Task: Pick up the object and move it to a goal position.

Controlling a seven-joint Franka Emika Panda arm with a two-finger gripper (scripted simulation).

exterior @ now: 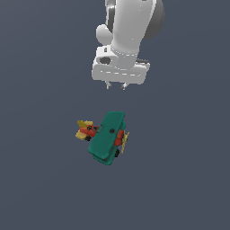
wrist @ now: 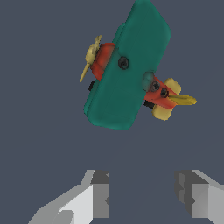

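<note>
The object is a small toy biplane (exterior: pixel 108 138) with broad teal wings, a red-orange body, a yellow tail and a yellow propeller. It rests on the grey floor near the middle of the exterior view. In the wrist view the biplane (wrist: pixel 127 70) is seen from above, apart from the fingers. My gripper (exterior: pixel 115 86) hangs above and behind the plane, not touching it. The gripper (wrist: pixel 142 199) is open, and only bare floor shows between its two fingers.
A plain dark grey floor (exterior: pixel 179 179) surrounds the plane on every side. The white arm (exterior: pixel 130 27) rises out of the exterior view's top edge.
</note>
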